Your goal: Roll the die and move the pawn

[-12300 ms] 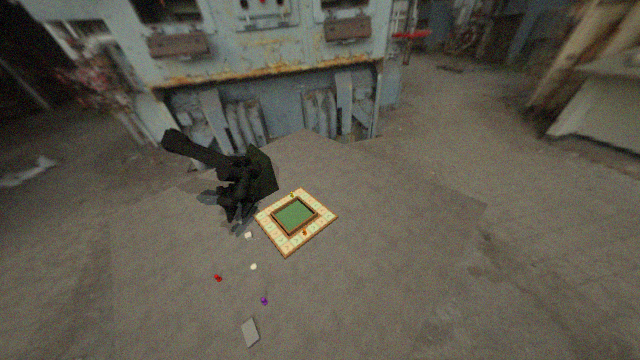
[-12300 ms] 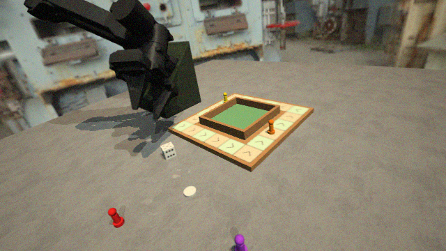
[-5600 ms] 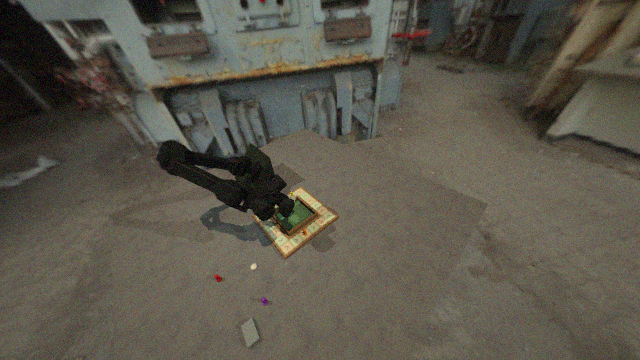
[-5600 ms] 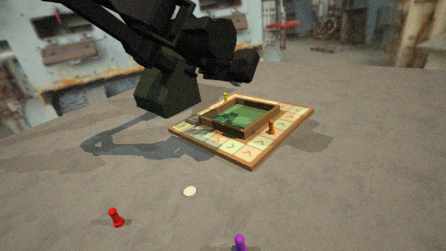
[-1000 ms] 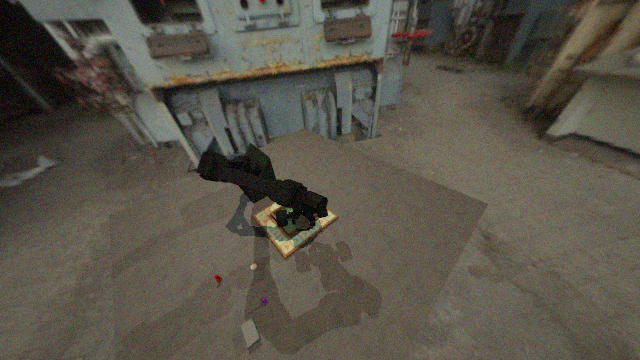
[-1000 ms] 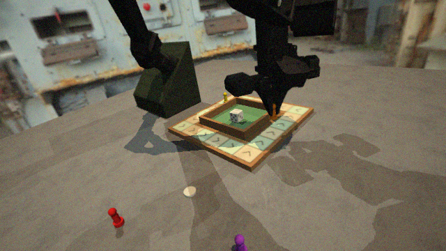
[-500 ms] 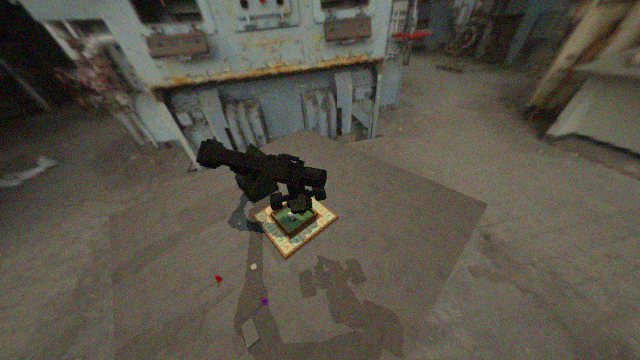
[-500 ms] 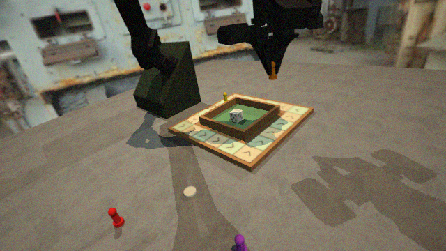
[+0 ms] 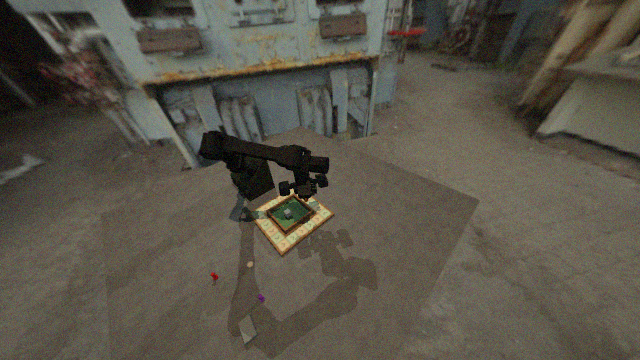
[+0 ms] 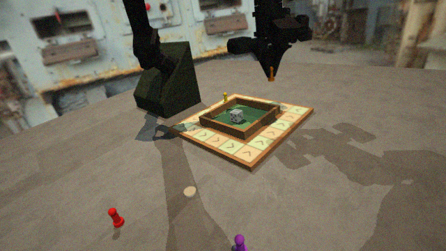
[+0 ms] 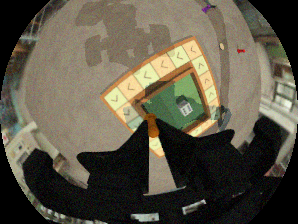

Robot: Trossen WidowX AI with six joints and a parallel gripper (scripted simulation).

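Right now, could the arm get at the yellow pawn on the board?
Probably not yet: the pincer is shut on the orange pawn, high above the board. Nothing stands around the yellow pawn at the far edge, but the pincer is occupied.

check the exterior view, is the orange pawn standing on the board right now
No, the orange pawn hangs clamped in the gripper, well above the board.

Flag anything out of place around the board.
Red pawn and purple pawn stand off the board, far out on the ground. Gripper holds the orange pawn in the air; die sits in the tray.
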